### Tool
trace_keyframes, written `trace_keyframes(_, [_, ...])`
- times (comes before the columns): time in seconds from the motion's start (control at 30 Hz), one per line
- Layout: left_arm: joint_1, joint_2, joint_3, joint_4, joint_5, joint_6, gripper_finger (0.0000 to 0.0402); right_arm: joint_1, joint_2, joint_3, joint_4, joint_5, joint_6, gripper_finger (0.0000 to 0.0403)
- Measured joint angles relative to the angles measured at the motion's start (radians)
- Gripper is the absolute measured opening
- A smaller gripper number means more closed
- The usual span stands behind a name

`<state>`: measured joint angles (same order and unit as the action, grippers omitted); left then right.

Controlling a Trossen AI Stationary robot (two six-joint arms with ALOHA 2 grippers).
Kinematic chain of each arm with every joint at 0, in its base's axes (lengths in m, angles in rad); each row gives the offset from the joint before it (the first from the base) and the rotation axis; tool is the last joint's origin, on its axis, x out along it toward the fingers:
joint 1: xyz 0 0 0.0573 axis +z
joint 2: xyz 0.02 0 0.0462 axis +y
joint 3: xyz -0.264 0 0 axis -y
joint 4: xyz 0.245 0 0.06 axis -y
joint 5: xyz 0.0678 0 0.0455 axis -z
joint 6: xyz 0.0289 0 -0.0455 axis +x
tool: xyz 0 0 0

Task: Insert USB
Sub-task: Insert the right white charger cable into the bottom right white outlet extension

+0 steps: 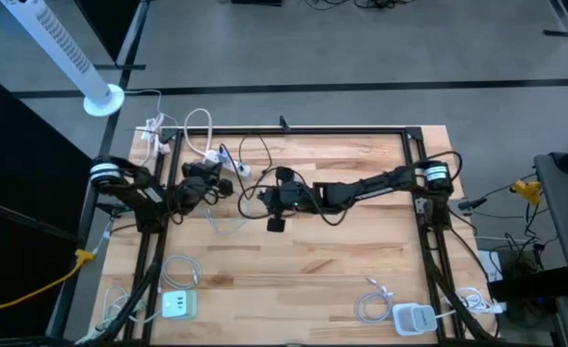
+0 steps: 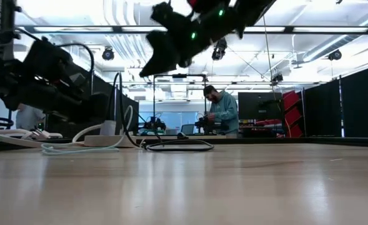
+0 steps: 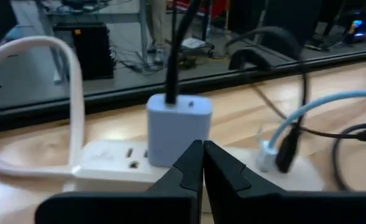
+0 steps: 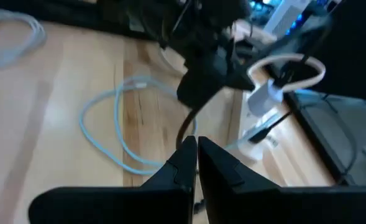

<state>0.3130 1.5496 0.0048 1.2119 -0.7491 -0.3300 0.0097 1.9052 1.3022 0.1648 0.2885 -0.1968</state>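
Two dark robot arms meet near the far side of a wooden table, and both have their fingers pressed together with nothing held.

Closest to the front edge sit a small white and green box on the left and a white box on the right, each with a coiled white cable beside it. Farther in, the right gripper hangs above the table with its fingers shut tight, over a loop of pale blue cable. Just past it, the left gripper is also shut tight, with its tips right in front of a white charger block. The charger block stands upright in a white power strip, and a black cable is plugged into its top. Far behind the table, a person stands in the room.
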Motion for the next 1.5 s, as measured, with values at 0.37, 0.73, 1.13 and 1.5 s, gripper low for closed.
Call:
trace_keyframes(0.37, [-0.242, -0.19, 0.005, 0.006, 0.028, 0.152, 0.0, 0.089, -0.049, 0.0, -0.056, 0.007, 0.018, 0.0])
trace_keyframes(0.73, [-0.649, -0.327, 0.077, -0.032, 0.022, 0.243, 0.0, 0.25, -0.088, -0.001, -0.168, 0.011, 0.043, 0.0])
trace_keyframes(1.13, [-1.028, -0.312, 0.504, -0.774, 0.039, 0.085, 0.0, 0.475, -0.088, 0.003, -0.344, -0.094, 0.309, 0.0])
trace_keyframes(1.5, [-1.041, -0.092, 1.023, -1.627, 0.204, -0.129, 0.0, 0.609, -0.088, 0.003, -0.895, -0.274, 0.735, 0.0])
